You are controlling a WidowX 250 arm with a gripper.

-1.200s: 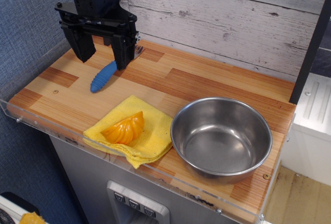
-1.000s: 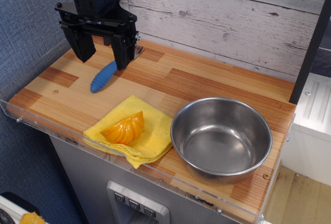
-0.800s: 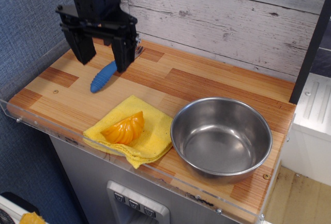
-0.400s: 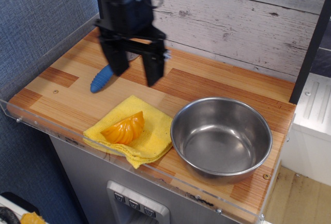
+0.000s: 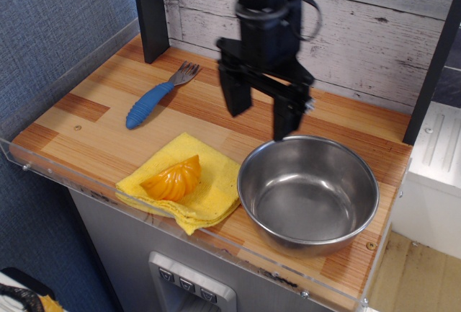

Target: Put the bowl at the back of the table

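Observation:
The large shiny steel bowl [image 5: 308,192] stands upright and empty at the front right of the striped wooden table [image 5: 86,121]. My black gripper [image 5: 259,119] hangs open and empty above the table's middle. Its right finger [image 5: 286,116] ends just above the bowl's back-left rim, apart from it. Its left finger [image 5: 235,94] is over bare wood to the bowl's left.
A yellow cloth [image 5: 212,189] with a small orange ridged shell-shaped object [image 5: 173,179] lies at the front, left of the bowl. A blue-handled fork [image 5: 153,96] lies at the back left. A clear guard [image 5: 245,258] lines the front edge. A plank wall [image 5: 374,24] closes the back.
My gripper has swept from the back left corner, above the fork, rightward to the table's middle beside the bowl. It stayed open. The bowl, cloth and fork have not moved.

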